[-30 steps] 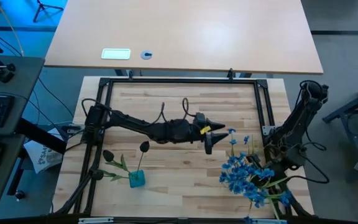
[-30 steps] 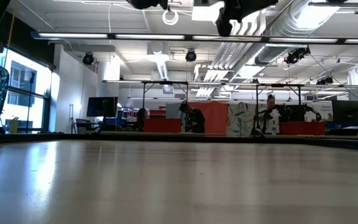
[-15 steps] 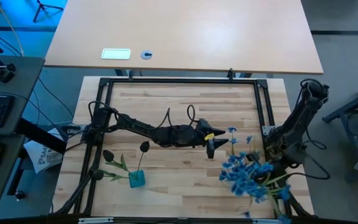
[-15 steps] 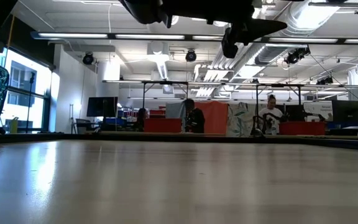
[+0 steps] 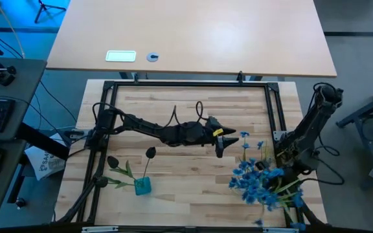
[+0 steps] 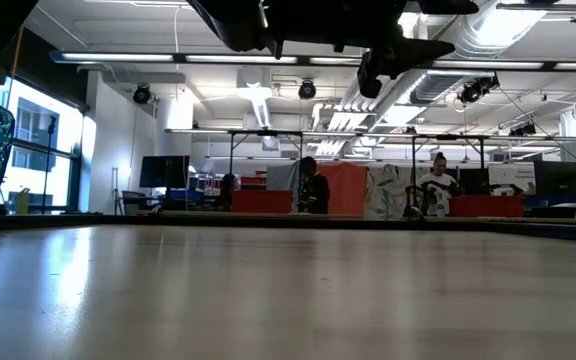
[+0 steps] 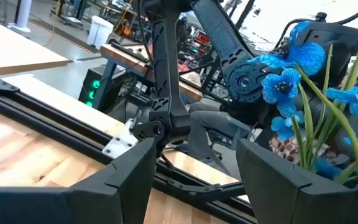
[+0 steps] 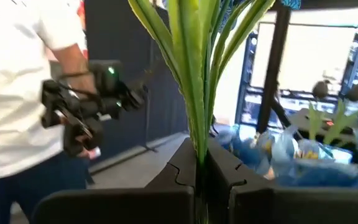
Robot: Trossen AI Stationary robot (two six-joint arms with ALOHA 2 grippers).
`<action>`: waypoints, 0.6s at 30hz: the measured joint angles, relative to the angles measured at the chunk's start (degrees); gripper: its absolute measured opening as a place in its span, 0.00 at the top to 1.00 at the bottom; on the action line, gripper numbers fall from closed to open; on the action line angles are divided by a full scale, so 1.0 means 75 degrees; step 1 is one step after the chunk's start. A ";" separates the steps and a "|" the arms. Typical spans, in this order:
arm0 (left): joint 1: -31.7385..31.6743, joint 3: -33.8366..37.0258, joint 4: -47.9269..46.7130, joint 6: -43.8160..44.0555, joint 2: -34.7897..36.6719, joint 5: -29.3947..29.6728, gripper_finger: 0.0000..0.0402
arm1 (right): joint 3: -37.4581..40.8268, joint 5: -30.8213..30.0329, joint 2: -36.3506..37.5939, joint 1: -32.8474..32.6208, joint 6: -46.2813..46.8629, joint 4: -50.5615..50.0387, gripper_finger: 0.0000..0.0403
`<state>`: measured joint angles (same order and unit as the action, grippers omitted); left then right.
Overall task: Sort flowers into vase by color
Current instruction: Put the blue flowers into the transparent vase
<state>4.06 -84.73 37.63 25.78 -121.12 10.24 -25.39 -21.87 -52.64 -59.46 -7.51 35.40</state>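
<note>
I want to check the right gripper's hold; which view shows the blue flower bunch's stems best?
The right wrist view: the right gripper is shut on the green stems. The high view shows mostly blue blossoms; the left wrist view shows stems from afar.

we log: blue flowers (image 5: 259,181) bright blue, green stems | dark bud flowers (image 5: 149,153) near-black | vase (image 5: 142,186) teal | table (image 5: 173,103) light wood

Your left gripper (image 5: 220,144) hangs mid-table | flower bunch (image 5: 261,181) sits in your right gripper (image 5: 282,186) at the table's right front corner | vase (image 5: 143,186) stands front-left, stems in it
</note>
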 joint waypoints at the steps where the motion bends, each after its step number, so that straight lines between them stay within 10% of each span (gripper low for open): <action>1: -0.0023 0.0000 0.0000 -0.0060 0.0000 -0.0041 0.48 | -0.0002 -0.0022 -0.0109 0.0062 0.0005 0.0008 1.00; 18: -0.0352 0.0000 -0.0191 -0.0652 0.0000 -0.1082 0.48 | -0.0015 -0.1576 -0.0915 0.0572 -0.0231 0.0416 1.00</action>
<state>1.41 -84.73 36.20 20.89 -121.12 2.13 -25.50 -33.68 -59.51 -55.17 -9.24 38.52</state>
